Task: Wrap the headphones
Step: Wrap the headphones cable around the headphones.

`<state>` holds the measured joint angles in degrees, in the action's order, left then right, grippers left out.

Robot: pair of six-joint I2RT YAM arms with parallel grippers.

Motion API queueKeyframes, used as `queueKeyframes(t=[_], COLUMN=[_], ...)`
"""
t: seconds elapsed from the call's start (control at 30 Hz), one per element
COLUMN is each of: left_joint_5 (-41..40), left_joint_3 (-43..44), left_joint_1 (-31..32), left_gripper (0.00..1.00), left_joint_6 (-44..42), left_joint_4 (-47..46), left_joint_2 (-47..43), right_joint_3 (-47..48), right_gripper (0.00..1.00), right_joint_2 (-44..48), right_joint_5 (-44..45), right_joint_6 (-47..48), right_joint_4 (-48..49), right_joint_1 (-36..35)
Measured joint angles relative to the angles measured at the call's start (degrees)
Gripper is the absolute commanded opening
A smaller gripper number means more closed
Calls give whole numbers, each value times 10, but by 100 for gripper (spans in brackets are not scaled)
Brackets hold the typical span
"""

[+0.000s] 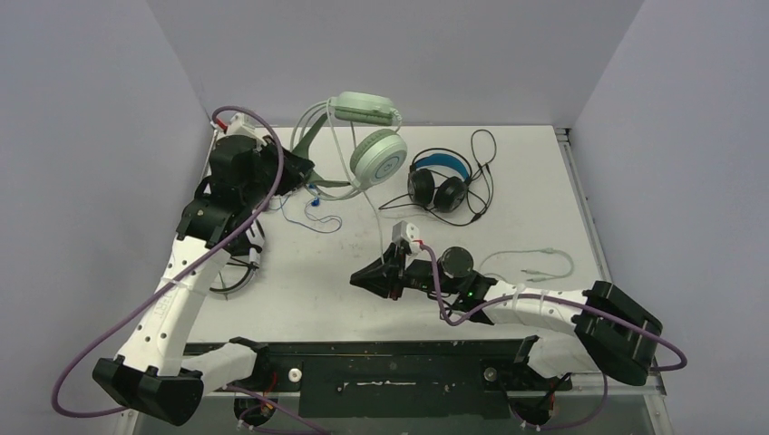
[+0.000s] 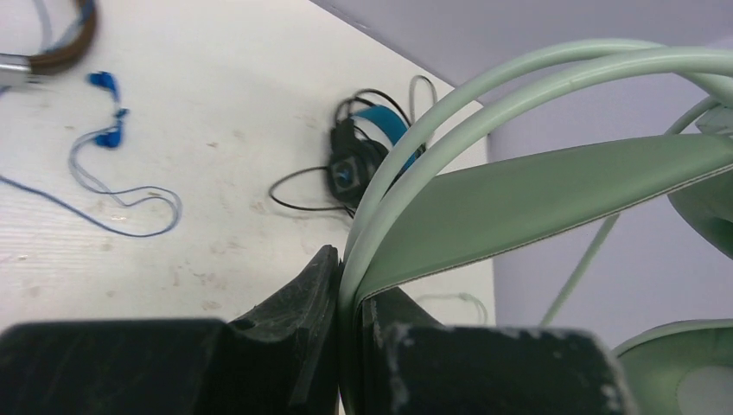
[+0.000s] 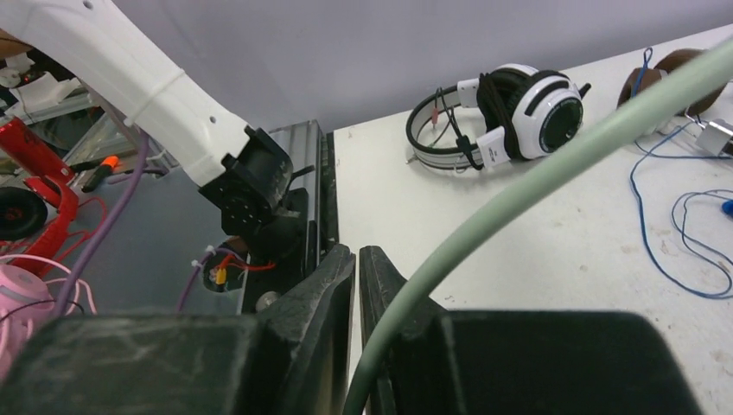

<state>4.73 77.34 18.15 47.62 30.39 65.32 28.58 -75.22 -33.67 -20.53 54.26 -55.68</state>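
Observation:
The mint green headphones [image 1: 367,136] hang above the back of the table, and my left gripper [image 1: 295,168] is shut on their headband [image 2: 536,199]. Their mint cord [image 1: 379,222] drops to my right gripper [image 1: 358,279] at mid-table. In the right wrist view the cord [image 3: 536,173] crosses the right finger and runs down between the nearly closed jaws of that gripper [image 3: 357,252]. The cord's far end [image 1: 535,263] lies looped on the table at the right. The black headphones with a blue headband [image 1: 438,179] lie behind. The white striped headphones [image 3: 510,112] lie near the left arm. The brown ones [image 2: 65,43] show only partly.
Blue earbuds with a thin blue cord [image 2: 108,130] lie on the table beside the left gripper [image 2: 348,268]. The table's near edge and the black mounting rail [image 3: 302,199] are on the near side of the right gripper. Grey walls close off the back and sides.

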Motion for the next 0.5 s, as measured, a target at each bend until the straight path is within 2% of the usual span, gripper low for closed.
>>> queueKeyframes(t=[0.13,0.5], left_joint_5=[-113,-357], left_joint_3=[-21,-20], left_joint_1=[0,17], left_gripper=[0,0], left_joint_6=[-1,-16], left_joint_4=[14,118], left_joint_2=[-1,104], right_joint_3=[50,133], right_gripper=[0,0], right_joint_2=[21,64], right_joint_5=[1,17], right_joint_6=[10,47], right_joint_4=[-66,-246], right_joint_1=[-10,-10])
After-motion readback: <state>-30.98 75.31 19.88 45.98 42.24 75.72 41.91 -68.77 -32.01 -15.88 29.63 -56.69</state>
